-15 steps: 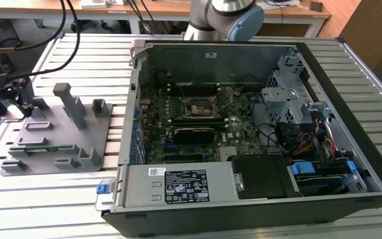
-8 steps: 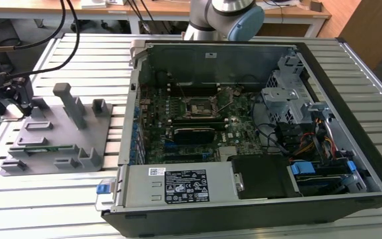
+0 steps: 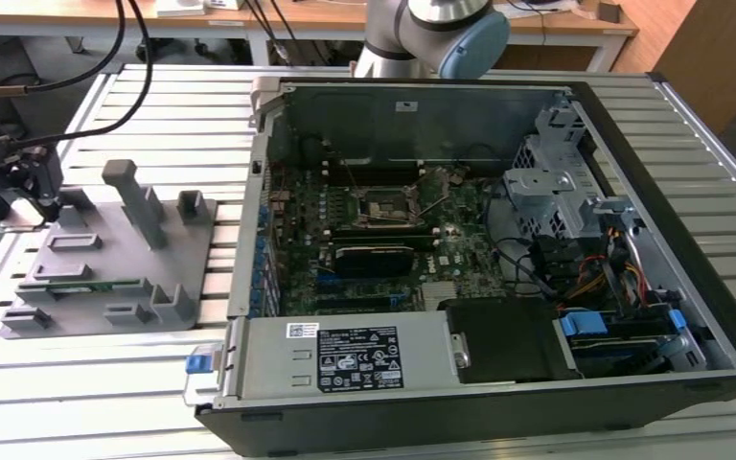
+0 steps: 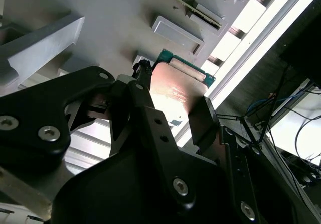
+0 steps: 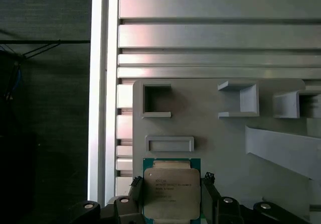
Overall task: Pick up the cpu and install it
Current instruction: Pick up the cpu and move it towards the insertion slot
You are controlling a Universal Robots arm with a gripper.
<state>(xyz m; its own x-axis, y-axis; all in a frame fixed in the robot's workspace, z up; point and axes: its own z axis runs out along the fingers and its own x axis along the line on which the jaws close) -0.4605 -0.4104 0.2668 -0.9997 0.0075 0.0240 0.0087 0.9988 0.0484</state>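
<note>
The cpu (image 5: 171, 198) is a square chip with a matte silver lid and a thin green border. It sits near a corner of the grey fixture plate (image 5: 220, 143), and the gripper (image 5: 171, 180) is clamped against two of its opposite sides.

From here, the chip (image 5: 171, 193) is cut off on its side deepest in the claw (image 5: 172, 180); it's gripped.

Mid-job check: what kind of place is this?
Probably a robotics lab bench for PC assembly: an open computer case with its motherboard exposed lies on a slatted aluminium table, beside a grey fixture plate where the gripper grips the cpu; wooden desks stand behind.
</note>
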